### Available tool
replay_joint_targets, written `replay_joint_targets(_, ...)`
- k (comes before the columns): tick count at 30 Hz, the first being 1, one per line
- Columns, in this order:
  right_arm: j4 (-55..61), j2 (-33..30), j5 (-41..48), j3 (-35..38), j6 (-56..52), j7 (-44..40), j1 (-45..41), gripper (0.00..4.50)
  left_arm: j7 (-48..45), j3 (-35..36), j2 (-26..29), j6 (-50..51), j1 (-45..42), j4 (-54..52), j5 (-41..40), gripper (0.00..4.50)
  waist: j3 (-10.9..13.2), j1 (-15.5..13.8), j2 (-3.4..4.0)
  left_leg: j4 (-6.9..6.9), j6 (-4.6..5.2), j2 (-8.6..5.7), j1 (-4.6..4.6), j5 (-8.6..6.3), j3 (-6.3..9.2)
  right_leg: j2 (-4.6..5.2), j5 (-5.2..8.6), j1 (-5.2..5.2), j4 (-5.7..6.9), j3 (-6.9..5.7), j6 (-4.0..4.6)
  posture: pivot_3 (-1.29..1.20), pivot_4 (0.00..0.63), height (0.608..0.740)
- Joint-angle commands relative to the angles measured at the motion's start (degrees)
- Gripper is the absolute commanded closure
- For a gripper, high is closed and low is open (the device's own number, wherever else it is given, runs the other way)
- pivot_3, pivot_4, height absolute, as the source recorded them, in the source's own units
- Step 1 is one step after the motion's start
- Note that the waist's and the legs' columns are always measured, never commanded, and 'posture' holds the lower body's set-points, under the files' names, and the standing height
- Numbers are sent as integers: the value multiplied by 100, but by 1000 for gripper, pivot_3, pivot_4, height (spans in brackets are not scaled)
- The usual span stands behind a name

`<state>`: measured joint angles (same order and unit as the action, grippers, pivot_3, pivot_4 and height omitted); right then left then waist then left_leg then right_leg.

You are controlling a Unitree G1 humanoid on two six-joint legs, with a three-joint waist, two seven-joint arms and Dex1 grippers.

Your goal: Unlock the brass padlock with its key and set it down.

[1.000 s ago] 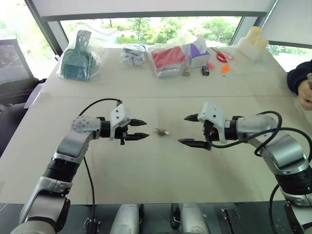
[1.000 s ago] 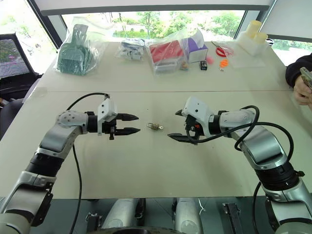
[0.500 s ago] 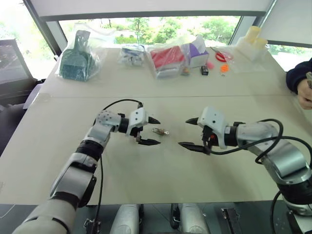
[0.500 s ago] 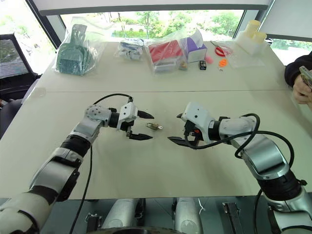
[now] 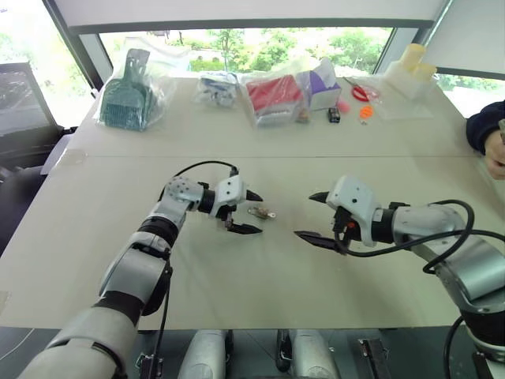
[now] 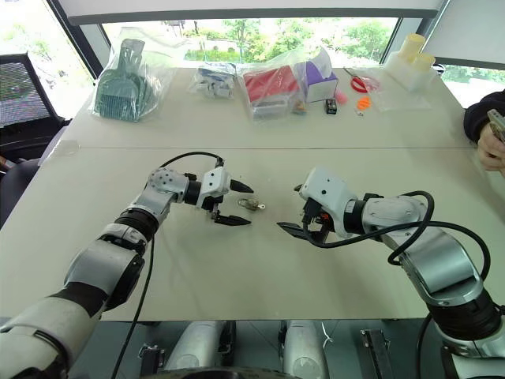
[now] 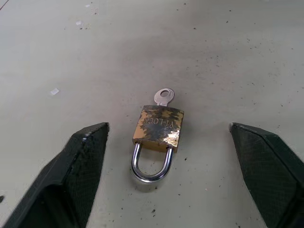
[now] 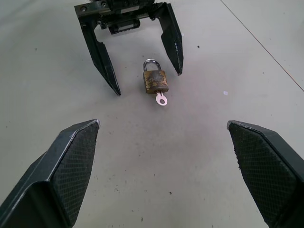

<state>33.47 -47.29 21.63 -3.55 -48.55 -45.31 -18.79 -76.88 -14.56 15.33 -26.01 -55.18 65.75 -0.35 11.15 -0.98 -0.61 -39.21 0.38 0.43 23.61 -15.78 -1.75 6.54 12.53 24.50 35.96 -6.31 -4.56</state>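
I've got the left gripper (image 5: 247, 212) spread wide astride the brass padlock (image 7: 158, 128), lying flat mid-table (image 5: 260, 300) away from any edge, key (image 7: 164, 96) seated, while the right gripper (image 5: 315, 216) waits open opposite to take it.

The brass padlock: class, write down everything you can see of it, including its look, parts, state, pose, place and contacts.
The brass padlock is a small, tarnished brass-coloured body with dark blotches and a silvery shackle that looks closed. A silvery key sticks out of the end opposite the shackle. It lies flat on the pale table, between the open fingers of the left gripper, which do not touch it. Only the table touches it.
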Motion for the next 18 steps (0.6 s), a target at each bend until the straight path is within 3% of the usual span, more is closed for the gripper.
replay_joint_targets(1, 175, -74, 62, 158, 5, 31, -60, 0, 168, 41, -12, -51, -91, 172, 213, 2038, -1, -1, -1, -1, 0, 0, -1, 0, 0, 0, 0, -2, 1, 0, 0, 0, 150, 740)
replay_joint_targets(5, 136, -72, 41, 117, 27, 28, -102, 0, 204, 70, -7, -53, -108, 228, 244, 3703, -1, 5, -2, -2, 0, 0, -3, 0, 1, 0, -1, -3, 2, 0, -1, 0, 150, 740)
replay_joint_targets(12, -102, 119, -462, -403, 512, 217, -379, 0, -230, 324, 362, 141, -139, -252, -21, 3727, -1, 51, -3, 0, 0, 6, -4, 0, 0, -4, -1, 1, 5, -1, -1, 0, 150, 740)
replay_joint_targets(18, -695, 408, -1508, -1255, 1806, 366, -769, 0, -887, 671, 744, 1161, 186, -1883, -732, 3727, 1, 29, -4, 5, 0, 5, 0, 0, -2, -6, -1, 10, 10, 1, 0, 0, 150, 740)
